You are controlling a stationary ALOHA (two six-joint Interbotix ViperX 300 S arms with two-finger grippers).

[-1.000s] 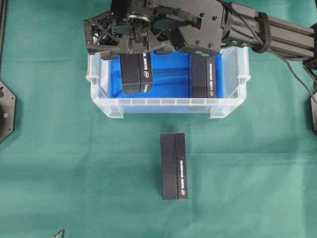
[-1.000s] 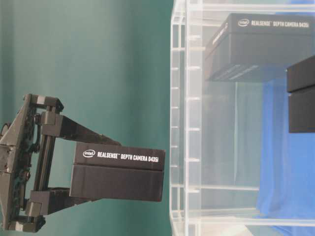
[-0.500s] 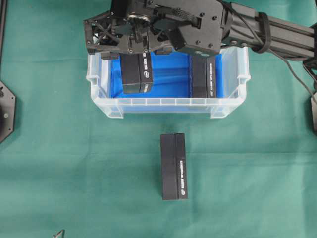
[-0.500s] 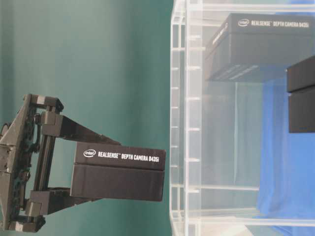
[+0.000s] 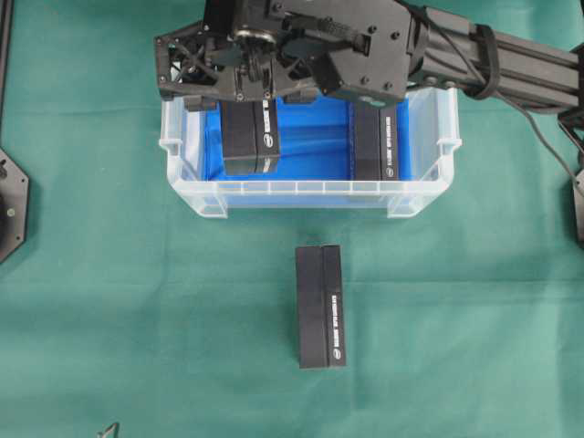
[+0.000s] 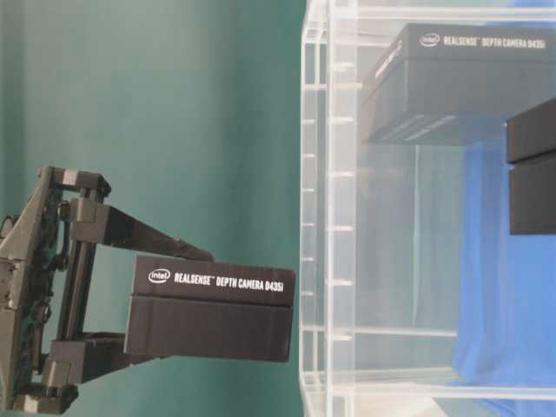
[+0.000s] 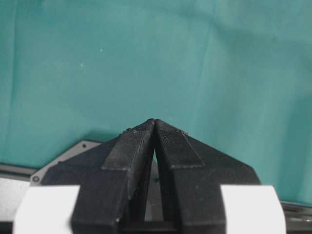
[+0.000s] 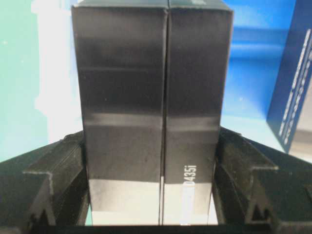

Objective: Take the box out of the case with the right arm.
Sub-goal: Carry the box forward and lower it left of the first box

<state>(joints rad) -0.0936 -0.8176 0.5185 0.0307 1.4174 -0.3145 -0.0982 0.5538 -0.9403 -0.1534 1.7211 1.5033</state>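
Observation:
My right gripper (image 5: 248,91) is shut on a black box (image 5: 251,137) with white lettering, clamping its two long sides. In the right wrist view the box (image 8: 151,97) fills the space between both fingers (image 8: 58,175). Seen from overhead, it hangs over the left half of the clear case (image 5: 192,196) with its blue cloth lining. In the table-level view the held box (image 6: 208,304) is apart from the case's rim (image 6: 314,217). My left gripper (image 7: 154,122) is shut on nothing, over green cloth.
A second black box (image 5: 376,141) stands inside the case on the right. A third black box (image 5: 320,306) lies on the green cloth in front of the case. A black arm base (image 5: 11,205) sits at the left edge.
The held box has shifted slightly toward the case rim in the table-level view and sits a little straighter from overhead. The grip is unchanged.

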